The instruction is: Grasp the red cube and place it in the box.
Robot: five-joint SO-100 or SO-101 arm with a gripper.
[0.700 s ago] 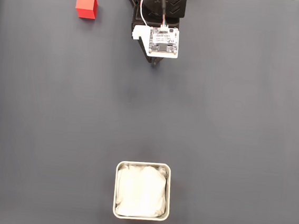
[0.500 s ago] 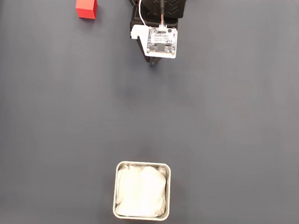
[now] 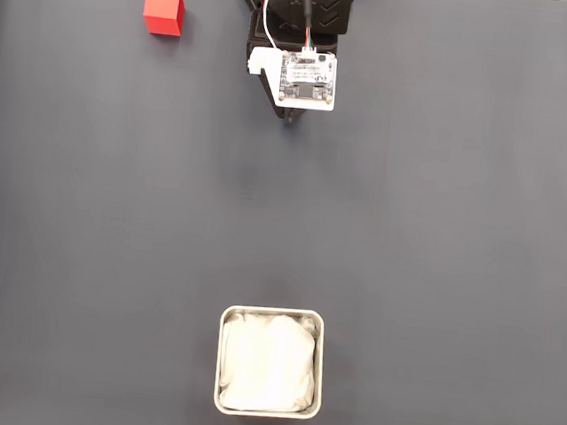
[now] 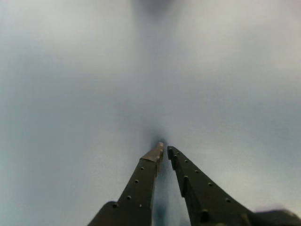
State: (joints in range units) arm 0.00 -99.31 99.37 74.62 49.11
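Dark mat [image 3: 442, 238] bare mid-field; red cube [image 3: 164, 10] top-left; claw [image 4: 164, 149] closed, empty.

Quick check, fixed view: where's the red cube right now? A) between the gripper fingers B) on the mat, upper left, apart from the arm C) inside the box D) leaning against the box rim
B. The red cube sits on the dark mat at upper left, left of the arm, far from the box at the bottom; the gripper holds nothing, its fingers nearly together.
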